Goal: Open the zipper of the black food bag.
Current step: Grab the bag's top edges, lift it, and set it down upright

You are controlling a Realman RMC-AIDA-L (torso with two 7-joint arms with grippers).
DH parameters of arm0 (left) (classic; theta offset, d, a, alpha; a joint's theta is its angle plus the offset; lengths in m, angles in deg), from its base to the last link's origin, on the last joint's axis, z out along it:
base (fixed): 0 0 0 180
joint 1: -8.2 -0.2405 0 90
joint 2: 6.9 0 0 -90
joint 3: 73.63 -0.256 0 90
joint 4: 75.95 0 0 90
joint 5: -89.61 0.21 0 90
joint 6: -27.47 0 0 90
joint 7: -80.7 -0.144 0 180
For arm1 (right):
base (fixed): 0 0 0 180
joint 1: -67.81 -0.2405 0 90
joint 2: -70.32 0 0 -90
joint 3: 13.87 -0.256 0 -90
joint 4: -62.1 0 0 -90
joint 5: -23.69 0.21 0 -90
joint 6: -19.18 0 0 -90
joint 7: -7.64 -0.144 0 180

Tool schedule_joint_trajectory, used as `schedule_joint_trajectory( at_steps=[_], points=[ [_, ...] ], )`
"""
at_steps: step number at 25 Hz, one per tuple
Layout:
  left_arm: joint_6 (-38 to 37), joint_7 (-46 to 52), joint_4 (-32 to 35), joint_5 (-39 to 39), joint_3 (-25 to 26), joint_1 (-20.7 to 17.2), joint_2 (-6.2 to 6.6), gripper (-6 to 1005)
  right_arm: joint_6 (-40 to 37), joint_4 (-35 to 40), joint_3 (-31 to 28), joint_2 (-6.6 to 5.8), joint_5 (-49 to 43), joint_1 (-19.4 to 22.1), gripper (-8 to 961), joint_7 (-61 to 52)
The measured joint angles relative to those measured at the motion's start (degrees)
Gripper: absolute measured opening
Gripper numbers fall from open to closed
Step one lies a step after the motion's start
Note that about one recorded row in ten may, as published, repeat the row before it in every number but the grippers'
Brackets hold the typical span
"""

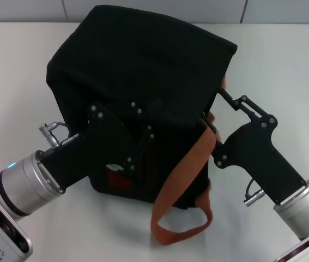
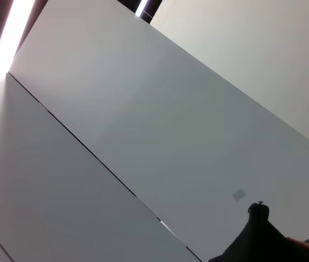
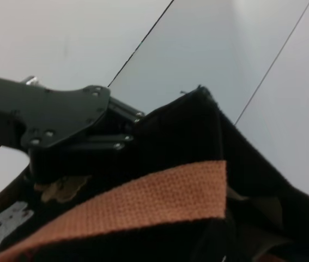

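Note:
The black food bag (image 1: 143,60) stands tilted on the white table (image 1: 285,65), its orange-brown handle (image 1: 181,180) looping down over the near side. My left gripper (image 1: 143,123) lies against the bag's near face and pinches the fabric just under the top rim. The right wrist view shows that left gripper (image 3: 129,128) closed into the black cloth beside the handle (image 3: 143,199) and a bear picture (image 3: 61,187). My right gripper (image 1: 213,103) is at the bag's right edge, close to the handle's upper end. The zipper and its pull tab cannot be made out.
Bare white table surrounds the bag, and a grey panelled wall (image 1: 154,8) runs along the back. The left wrist view shows mostly wall panels (image 2: 143,136), with a corner of the black bag (image 2: 255,237) at its edge.

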Motion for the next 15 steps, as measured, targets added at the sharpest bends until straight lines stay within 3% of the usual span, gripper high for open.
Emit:
schedule_joint_trajectory(
  at_steps=[5, 15],
  points=[
    [0.00, -0.16, 0.00, 0.00, 0.00, 0.00, 0.00, 86, 1.58, -0.20, 0.21, 0.00, -0.14, -0.53, 498, 1.95],
    [-0.04, -0.21, 0.00, 0.00, 0.01, 0.00, 0.00, 86, 1.75, -0.34, -0.19, 0.00, -0.22, -0.99, 199, 1.98]
  ],
)
